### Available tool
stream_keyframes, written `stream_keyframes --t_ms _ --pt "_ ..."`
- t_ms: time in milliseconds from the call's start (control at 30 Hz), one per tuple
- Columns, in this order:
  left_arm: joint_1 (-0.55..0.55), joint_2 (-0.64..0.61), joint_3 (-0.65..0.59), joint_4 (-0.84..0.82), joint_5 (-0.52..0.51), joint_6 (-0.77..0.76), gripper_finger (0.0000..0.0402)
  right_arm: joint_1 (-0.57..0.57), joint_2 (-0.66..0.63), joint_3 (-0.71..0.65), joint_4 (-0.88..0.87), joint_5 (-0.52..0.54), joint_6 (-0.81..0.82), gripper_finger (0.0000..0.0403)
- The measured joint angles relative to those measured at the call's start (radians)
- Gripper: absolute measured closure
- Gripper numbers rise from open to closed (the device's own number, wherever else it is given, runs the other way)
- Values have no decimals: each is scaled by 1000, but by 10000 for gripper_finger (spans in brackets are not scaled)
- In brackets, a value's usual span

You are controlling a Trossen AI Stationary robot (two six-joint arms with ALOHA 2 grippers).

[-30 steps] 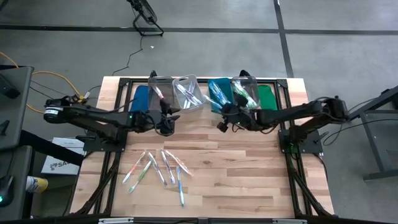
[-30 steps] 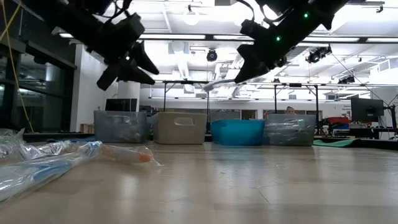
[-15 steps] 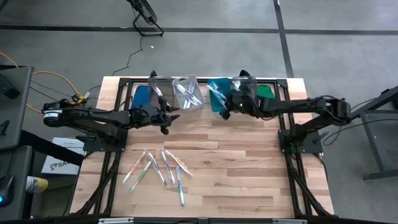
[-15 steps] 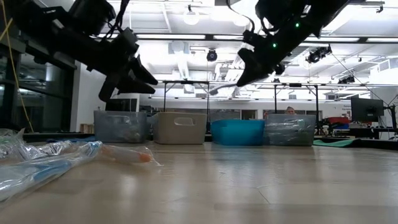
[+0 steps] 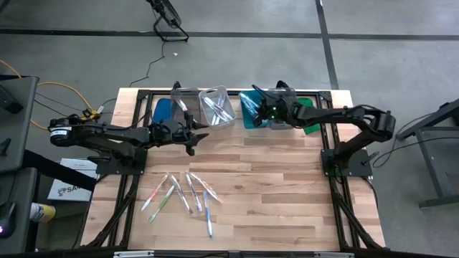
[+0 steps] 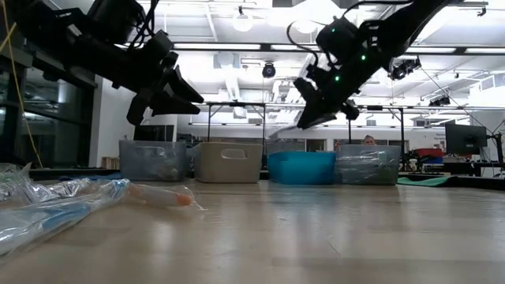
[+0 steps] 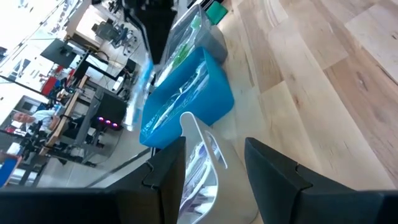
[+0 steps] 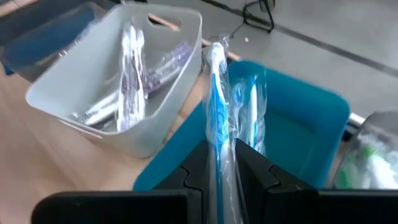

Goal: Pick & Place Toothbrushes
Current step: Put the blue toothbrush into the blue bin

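Several wrapped toothbrushes [image 5: 183,192] lie flat on the wooden table near its front left. My right gripper [image 5: 259,115] is over the teal bin [image 5: 251,118], shut on a blue toothbrush [image 8: 216,93] in clear wrap. Left of the teal bin, a pale grey bin [image 8: 118,81] holds purple-accented toothbrushes. My left gripper [image 5: 193,137] hangs open in front of the clear bin [image 5: 185,102] and the grey bin, with nothing between its fingers [image 7: 168,180]. My right gripper pinches the wrapped blue toothbrush between its two fingers, on the lower part of the handle [image 8: 217,149]. The fingers slant down from the table's right. The brush runs along them and sticks out past the tips, lifted clear above the teal bin.
Four bins stand in a row at the far edge: clear, pale grey, teal, and a clear one [image 5: 283,106] with green-accented brushes. A blue pad [image 5: 163,111] and a green pad [image 5: 307,109] flank the row. Bare wood lies in the middle and right.
My right gripper has carried the blue toothbrush from over the table's middle toward the far edge and now hangs above the teal bin, rolling as it went and staying shut. My left gripper turned a little early on, then kept still and open.
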Motion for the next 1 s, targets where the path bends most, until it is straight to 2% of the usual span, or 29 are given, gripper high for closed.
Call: stream_keyframes --t_ms 200,333,533,733,1000 --pt "0 0 0 0 0 2 243 -1 63 0 34 15 65 362" --pt "0 0 0 0 0 2 243 -2 88 0 64 67 94 362" --pt "-1 0 0 0 1 -5 243 -22 90 0 26 89 146 352" --pt "-1 0 0 -1 1 -5 243 -19 90 0 32 9 144 350" --pt "-1 0 0 -1 24 -11 243 -34 90 0 32 10 151 324"
